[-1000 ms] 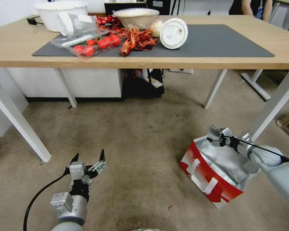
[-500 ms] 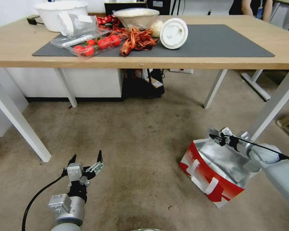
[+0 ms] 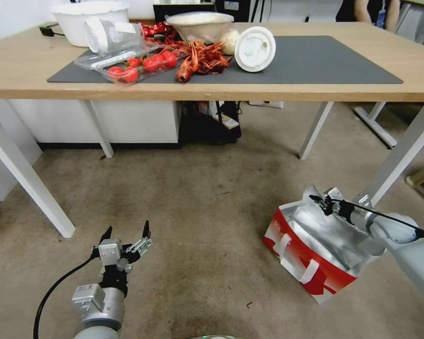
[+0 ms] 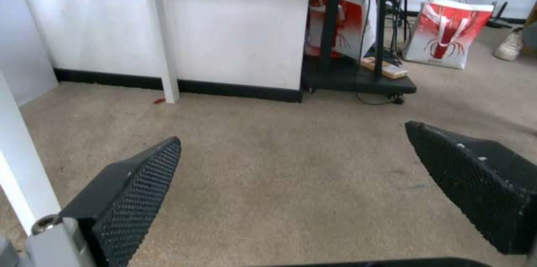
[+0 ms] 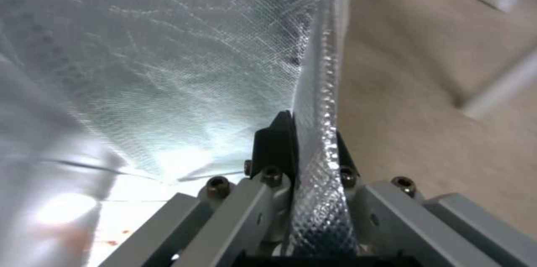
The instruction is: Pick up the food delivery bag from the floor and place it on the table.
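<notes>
The right end effector [image 3: 321, 199] pinches the far rim of the food delivery bag [image 3: 311, 252] on the floor, the left end effector [image 3: 126, 237] waits spread, and next the bag needs lifting up onto the bench [image 3: 212, 92].

Large boxy white-and-red paper food delivery bag with silver foil lining [image 3: 311, 252] sitting on the carpeted floor [image 3: 198, 212] at near right, before the light-wood table on white legs [image 3: 23, 70]. Right gripper [image 3: 321, 201] pinching the bag's far rim. Left gripper [image 3: 127, 235] hanging at near left, fingers spread, well apart from the bag.
</notes>
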Robot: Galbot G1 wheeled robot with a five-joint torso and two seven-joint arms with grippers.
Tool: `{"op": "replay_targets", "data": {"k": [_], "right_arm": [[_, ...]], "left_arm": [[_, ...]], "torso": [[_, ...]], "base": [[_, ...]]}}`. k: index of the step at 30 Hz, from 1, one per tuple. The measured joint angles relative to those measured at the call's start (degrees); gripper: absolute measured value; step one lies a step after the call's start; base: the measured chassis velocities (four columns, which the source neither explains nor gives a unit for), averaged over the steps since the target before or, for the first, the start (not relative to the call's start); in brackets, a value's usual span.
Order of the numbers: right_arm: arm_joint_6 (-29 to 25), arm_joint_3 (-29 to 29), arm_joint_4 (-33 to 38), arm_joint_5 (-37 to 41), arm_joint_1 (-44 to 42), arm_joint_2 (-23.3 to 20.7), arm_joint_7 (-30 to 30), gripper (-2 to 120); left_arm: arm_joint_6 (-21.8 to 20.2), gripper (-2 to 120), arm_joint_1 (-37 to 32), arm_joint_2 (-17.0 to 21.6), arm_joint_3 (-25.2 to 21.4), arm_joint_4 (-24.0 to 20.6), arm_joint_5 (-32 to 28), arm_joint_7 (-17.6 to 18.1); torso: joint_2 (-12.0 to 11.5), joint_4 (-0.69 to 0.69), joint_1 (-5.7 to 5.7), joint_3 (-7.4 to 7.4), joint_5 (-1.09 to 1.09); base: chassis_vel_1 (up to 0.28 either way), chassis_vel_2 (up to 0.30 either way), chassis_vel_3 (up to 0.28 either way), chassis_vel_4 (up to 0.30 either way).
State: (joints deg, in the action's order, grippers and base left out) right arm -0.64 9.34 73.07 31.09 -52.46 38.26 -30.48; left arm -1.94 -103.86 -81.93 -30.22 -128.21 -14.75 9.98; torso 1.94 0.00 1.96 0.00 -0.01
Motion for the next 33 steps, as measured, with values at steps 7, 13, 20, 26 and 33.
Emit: {"op": "replay_targets", "data": {"k": [7, 13, 20, 26, 33], "right_arm": [[-2.39, 7.23, 8.33, 6.32, -8.10, -4.06, -10.05, 0], [-3.29, 13.07, 16.59, 14.47, -15.78, -8.06, -16.42, 0], [0.40, 15.87, 21.99, 23.55, -19.68, -9.52, -25.53, 0], [1.62, 16.76, 24.76, 27.04, -21.13, -8.55, -32.42, 0], [2.02, 16.16, 26.75, 32.97, -21.47, -7.72, -34.58, 0]], "left_arm": [[0.01, 100, -0.04, -0.23, -0.05, -0.44, -0.44, 0.36], [-0.38, 100, 0.05, -0.51, 0.48, -0.85, -0.49, 1.10], [-0.19, 100, 0.09, -1.32, -0.03, -1.49, 1.45, -0.05], [-0.24, 100, -0.42, -1.55, -0.84, -2.32, 2.24, -0.57], [-0.07, 100, -0.80, -1.26, -1.25, -2.49, 1.79, -1.09]], "torso": [[0.00, 0.00, 0.00, 0.00, 0.02], [0.01, -0.01, 0.00, -0.01, 0.00], [0.01, 0.00, 0.00, 0.00, 0.00], [0.01, 0.00, -0.01, 0.00, 0.02], [0.01, 0.00, 0.00, 0.00, 0.01]], "base": [[0.000, 0.000, 0.000, 0.000], [0.000, 0.000, 0.000, 0.000], [0.000, 0.000, 0.000, 0.000], [0.000, 0.000, 0.000, 0.000], [0.000, 0.000, 0.000, 0.000]]}}
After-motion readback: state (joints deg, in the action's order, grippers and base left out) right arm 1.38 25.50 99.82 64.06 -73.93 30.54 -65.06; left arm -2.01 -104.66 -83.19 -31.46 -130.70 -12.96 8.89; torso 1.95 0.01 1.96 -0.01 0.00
